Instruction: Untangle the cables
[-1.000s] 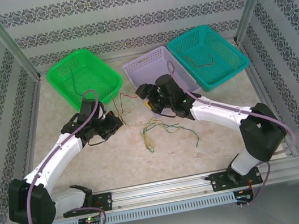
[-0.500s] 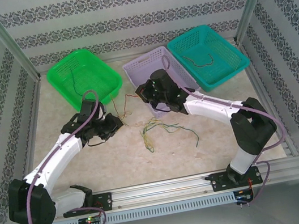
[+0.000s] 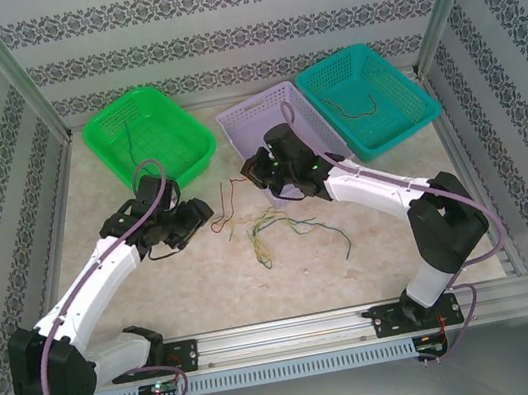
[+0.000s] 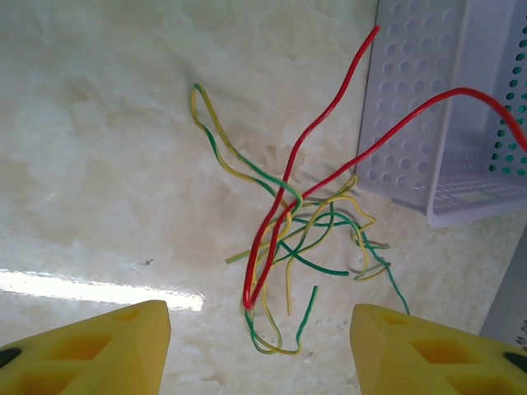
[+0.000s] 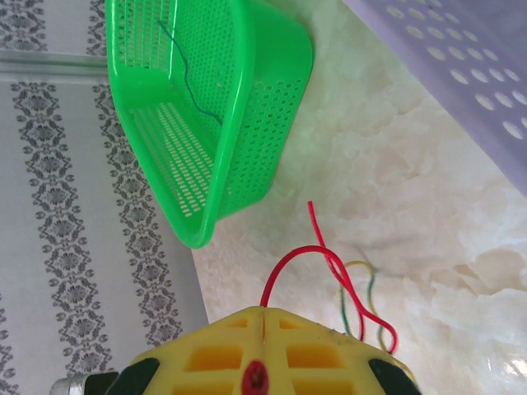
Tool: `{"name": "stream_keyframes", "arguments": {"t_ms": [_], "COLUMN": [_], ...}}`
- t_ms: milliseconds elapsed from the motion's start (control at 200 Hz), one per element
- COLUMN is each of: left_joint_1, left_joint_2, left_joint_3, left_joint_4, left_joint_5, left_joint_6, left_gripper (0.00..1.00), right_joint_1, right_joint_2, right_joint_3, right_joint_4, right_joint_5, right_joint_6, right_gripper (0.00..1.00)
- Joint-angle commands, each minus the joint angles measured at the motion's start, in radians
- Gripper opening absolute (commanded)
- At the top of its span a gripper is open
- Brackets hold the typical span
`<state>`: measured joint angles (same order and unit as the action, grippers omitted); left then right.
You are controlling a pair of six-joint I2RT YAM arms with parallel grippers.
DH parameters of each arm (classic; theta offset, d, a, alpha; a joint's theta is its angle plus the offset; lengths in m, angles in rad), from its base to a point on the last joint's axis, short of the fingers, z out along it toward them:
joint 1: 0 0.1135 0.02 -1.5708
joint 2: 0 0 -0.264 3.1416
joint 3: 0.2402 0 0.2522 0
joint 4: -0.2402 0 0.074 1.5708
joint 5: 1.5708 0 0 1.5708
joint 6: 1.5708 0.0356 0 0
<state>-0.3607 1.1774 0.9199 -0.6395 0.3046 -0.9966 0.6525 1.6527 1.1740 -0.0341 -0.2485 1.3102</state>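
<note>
Red cable [image 5: 329, 262] is pinched between the closed yellow fingers of your right gripper [image 5: 263, 325] and trails left and down toward your left arm. Your left gripper [image 4: 259, 314] hangs wide, holding nothing, over the tangled cables [image 4: 300, 234]. They sprawl sideways on the marbled table [image 3: 208, 288], between both bent arms and near the purple basket [image 3: 250, 111].

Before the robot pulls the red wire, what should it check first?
1. The right gripper is shut on the red cable: ok.
2. The left gripper is open and empty: ok.
3. The red cable is free of the green and yellow cables: not ok, it lies looped among them.
4. The red cable is clear of the lilac basket: cannot tell.
5. The tangle lies in front of the left gripper: ok.
</note>
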Motion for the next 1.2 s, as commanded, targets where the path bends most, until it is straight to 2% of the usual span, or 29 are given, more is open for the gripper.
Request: {"name": "stream_keyframes", "arguments": {"t_ms": [0, 75, 195, 405, 510, 635, 769, 954, 1194], "left_joint_1": [-0.007, -0.007, 0.021, 0.138, 0.185, 0.222, 0.224, 0.225, 0.224], "left_joint_2": [0.0, -0.01, -0.026, -0.04, -0.03, 0.019, 0.088, 0.134, 0.216], "left_joint_3": [0.002, 0.009, -0.008, -0.15, -0.18, -0.161, -0.141, -0.138, -0.103], "left_joint_4": [0.014, 0.001, -0.006, 0.132, 0.224, 0.253, 0.284, 0.349, 0.402], "left_joint_5": [0.007, -0.02, -0.028, 0.066, 0.093, 0.145, 0.234, 0.246, 0.3], "left_joint_6": [-0.034, -0.041, -0.127, -0.453, -0.557, -0.616, -0.684, -0.731, -0.72], "left_gripper": [0.6, 0.62, 0.74, 0.75, 0.76, 0.76, 0.77, 0.77, 0.66], "right_joint_1": [0.012, 0.014, 0.012, 0.003, -0.002, -0.009, -0.013, -0.013, -0.012], "right_joint_2": [0.015, 0.008, -0.011, -0.053, -0.063, -0.059, -0.055, -0.035, -0.033], "right_joint_3": [0.039, 0.057, 0.075, 0.048, 0.045, 0.053, 0.056, 0.074, 0.062], "right_joint_4": [-0.009, -0.018, -0.038, 0.036, 0.079, 0.119, 0.122, 0.165, 0.174], "right_joint_5": [-0.033, -0.035, -0.042, -0.105, -0.168, -0.253, -0.284, -0.328, -0.336], "right_joint_6": [-0.043, -0.063, -0.097, -0.158, -0.195, -0.222, -0.24, -0.224, -0.219], "right_gripper": [0.0, 0.0, 0.0, 0.0, 0.0, 0.0, 0.0, 0.0, 0.0]}}
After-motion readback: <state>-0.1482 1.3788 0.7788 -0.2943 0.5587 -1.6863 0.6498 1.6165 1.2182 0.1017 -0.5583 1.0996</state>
